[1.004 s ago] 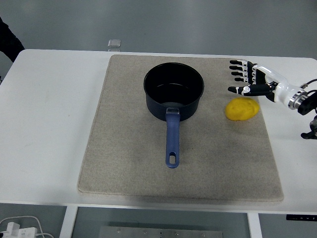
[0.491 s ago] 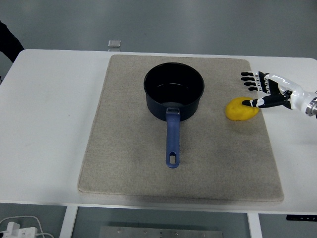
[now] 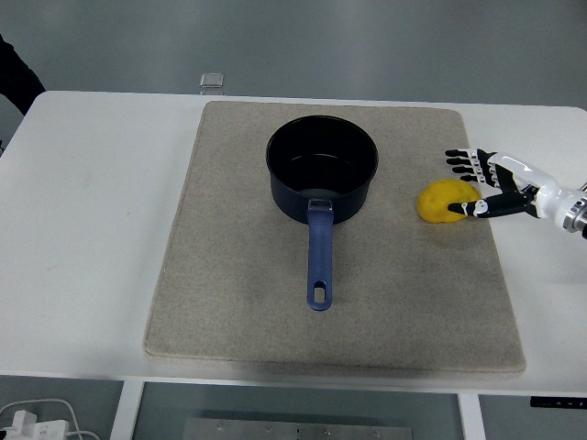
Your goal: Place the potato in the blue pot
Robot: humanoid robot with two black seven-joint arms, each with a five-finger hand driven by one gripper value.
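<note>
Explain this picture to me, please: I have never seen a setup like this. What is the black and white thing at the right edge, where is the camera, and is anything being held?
The picture comes from a camera high on the robot's own side, looking forward and down over a white table. The thing at the right edge is the robot's right hand, with five fingers, reaching in from the side. Its left arm is not in view. On the table lies a beige mat. On the mat stands a blue pot, empty as far as I can see, its handle pointing toward the camera. To its right lies a yellow potato. The hand's thumb lies against the potato's near side and the other fingers are spread past its far edge, so it is at the potato but has not closed on it.
</note>
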